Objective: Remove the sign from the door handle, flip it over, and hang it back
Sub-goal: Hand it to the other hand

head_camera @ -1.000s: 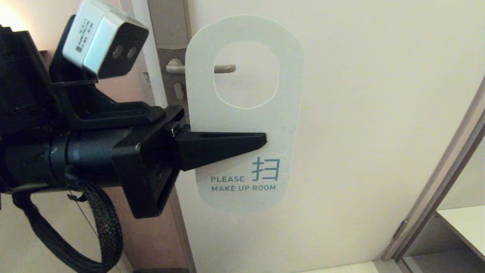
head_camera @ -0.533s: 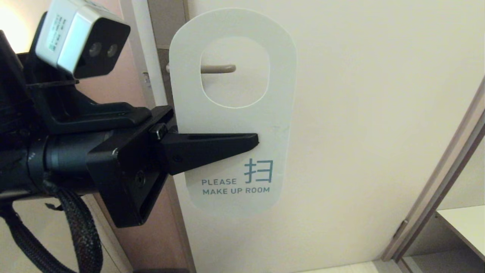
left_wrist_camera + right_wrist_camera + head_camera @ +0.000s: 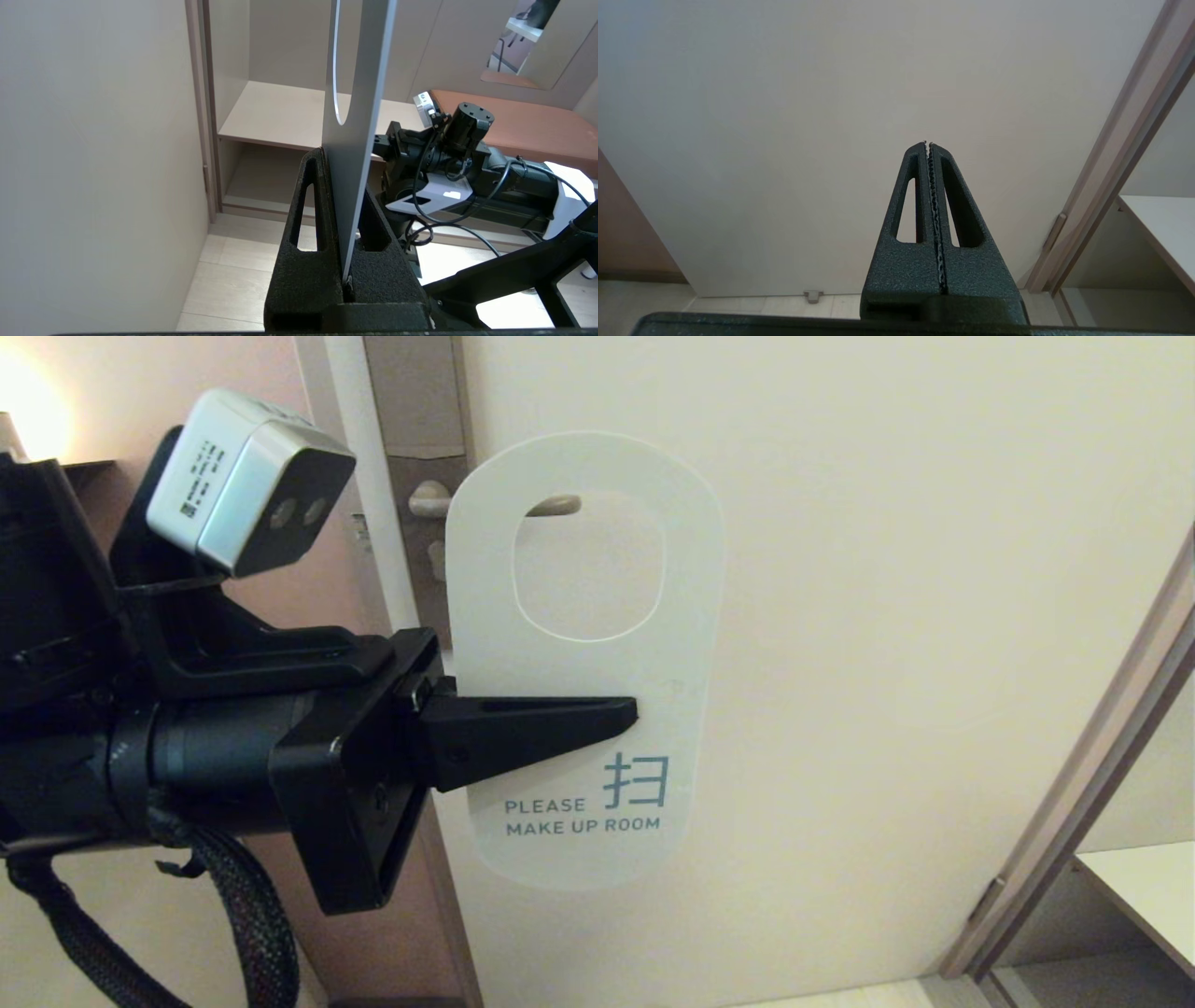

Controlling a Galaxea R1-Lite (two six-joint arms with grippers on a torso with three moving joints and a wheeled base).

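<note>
Before the door handle (image 3: 553, 505), white sign (image 3: 583, 663) (upright) pinched by left gripper (image 3: 631, 711).

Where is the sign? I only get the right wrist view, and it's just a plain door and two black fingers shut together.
Observer: The left gripper pinches the sign by its side edge, flat in front of the door.
Operator: Which side faces us?
Observer: The white one, reading PLEASE MAKE UP ROOM.
Operator: Is it near the handle?
Observer: Yes, the handle tip shows through the top of the sign's hole.
</note>
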